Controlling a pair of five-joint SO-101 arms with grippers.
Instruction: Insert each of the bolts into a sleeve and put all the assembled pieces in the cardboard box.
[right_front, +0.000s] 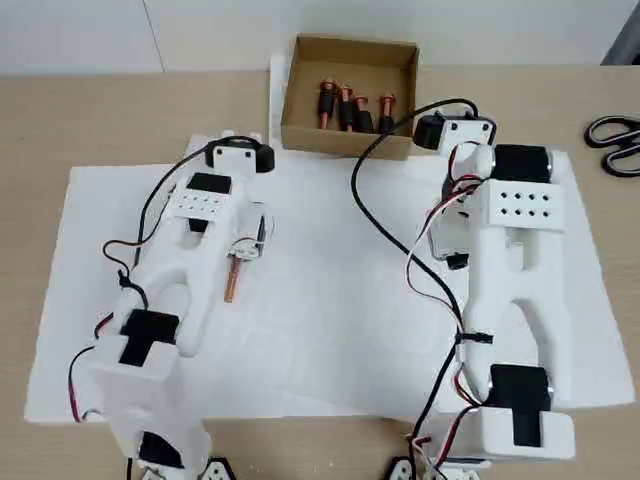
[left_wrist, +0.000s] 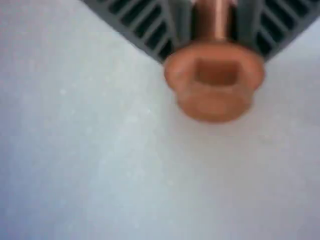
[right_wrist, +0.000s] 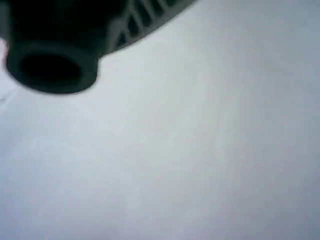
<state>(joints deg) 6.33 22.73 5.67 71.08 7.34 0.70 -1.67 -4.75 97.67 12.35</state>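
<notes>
Pinching a bolt (left_wrist: 214, 80) by its shank in the closed left claw (right_front: 245, 250), over the paper (right_front: 330, 300). Clamping a black sleeve (right_wrist: 50, 67) in the right claw (right_front: 448, 245), narrowed around it. Lying in the box (right_front: 350, 45): four assembled pieces (right_front: 355, 108).

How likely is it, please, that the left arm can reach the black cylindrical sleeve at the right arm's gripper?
Likely yes: only bare white sheet lies between the left gripper, holding a copper-coloured metal bolt, and the black cylindrical sleeve.
</notes>
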